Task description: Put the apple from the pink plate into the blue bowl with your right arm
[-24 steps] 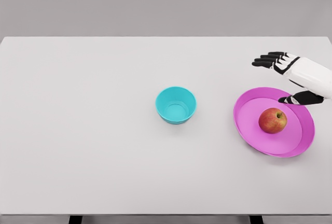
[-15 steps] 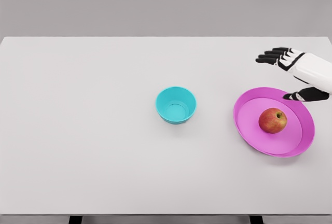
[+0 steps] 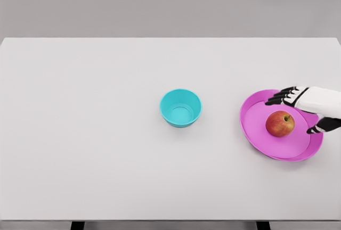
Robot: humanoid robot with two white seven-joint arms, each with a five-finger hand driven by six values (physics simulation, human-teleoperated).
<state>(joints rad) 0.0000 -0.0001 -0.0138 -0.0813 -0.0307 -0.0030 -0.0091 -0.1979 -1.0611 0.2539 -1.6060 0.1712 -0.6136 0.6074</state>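
A red apple (image 3: 279, 123) rests in the middle of the pink plate (image 3: 256, 129) at the right of the table. My right hand (image 3: 296, 114) comes in from the right edge and hovers low over the plate, just behind and right of the apple. Its black fingers (image 3: 279, 97) are spread over the plate's far rim and the thumb (image 3: 315, 129) sits to the apple's right; nothing is held. The blue bowl (image 3: 180, 107) stands empty near the table's centre, well left of the plate. My left arm is out of view.
The white table (image 3: 96, 134) runs the full width of the view, with its front edge at the bottom. Nothing else stands on it besides the bowl and plate.
My right hand has dropped from behind the plate toward me and now flanks the apple, fingers still spread. Apple, plate and bowl have not moved.
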